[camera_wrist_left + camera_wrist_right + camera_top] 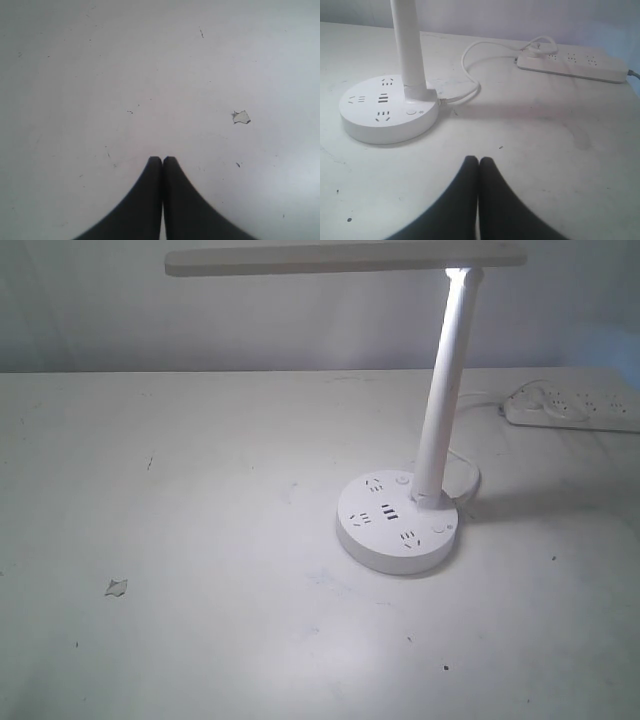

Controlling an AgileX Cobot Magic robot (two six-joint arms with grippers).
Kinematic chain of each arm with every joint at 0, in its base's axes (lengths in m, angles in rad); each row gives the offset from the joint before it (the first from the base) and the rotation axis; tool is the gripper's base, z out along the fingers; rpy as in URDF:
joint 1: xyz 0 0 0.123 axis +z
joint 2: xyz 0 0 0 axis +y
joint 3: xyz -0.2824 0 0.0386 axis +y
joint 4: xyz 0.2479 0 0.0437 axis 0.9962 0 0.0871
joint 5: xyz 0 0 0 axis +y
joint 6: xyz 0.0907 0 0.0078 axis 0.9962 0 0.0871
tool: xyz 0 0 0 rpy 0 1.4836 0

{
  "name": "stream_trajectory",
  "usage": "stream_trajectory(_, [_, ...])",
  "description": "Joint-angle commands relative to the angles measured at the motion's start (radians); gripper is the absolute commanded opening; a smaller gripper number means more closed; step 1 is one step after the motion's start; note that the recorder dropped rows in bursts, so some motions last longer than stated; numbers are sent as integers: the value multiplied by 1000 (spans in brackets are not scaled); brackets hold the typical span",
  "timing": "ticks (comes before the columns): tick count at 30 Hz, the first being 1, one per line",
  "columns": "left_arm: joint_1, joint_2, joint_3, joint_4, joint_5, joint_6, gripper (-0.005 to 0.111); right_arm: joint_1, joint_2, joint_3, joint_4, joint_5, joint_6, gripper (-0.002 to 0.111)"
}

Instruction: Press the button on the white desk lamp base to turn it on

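Observation:
The white desk lamp stands right of centre on the table, its flat bar head lit on the underside. Its round white base carries outlet holes, three dark USB slots and a small round button beside the pole. Neither gripper shows in the exterior view. My right gripper is shut on nothing, hovering over bare table a short way from the base. My left gripper is shut too, above empty tabletop.
A long white power strip lies at the back right, with the lamp's white cord looping from it to the base. A small chip marks the table at the left.

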Motion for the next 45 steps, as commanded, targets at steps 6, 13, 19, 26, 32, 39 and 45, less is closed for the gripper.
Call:
stream_trajectory(6, [-8,-3,2,0,2,-1,0,-5,-6,1,-4,2,4,0])
stream_trajectory(13, [-8,-3,2,0,2,-1,0,-48,-6,1,-4,2,4,0])
stream_trajectory(19, [-8,-3,2,0,2,-1,0,-51,-6,1,-4,2,4,0])
stream_trajectory(26, [-8,-3,2,0,2,-1,0,-46,-6,1,3,2,5,0])
stream_trajectory(32, [-8,-3,2,0,2,-1,0,-2,-6,1,3,2,8,0])
stream_trajectory(39, [-8,-3,2,0,2,-1,0,-2,-6,1,3,2,8,0])
stream_trajectory(45, [-8,-3,2,0,2,-1,0,-2,-6,1,5,2,15,0])
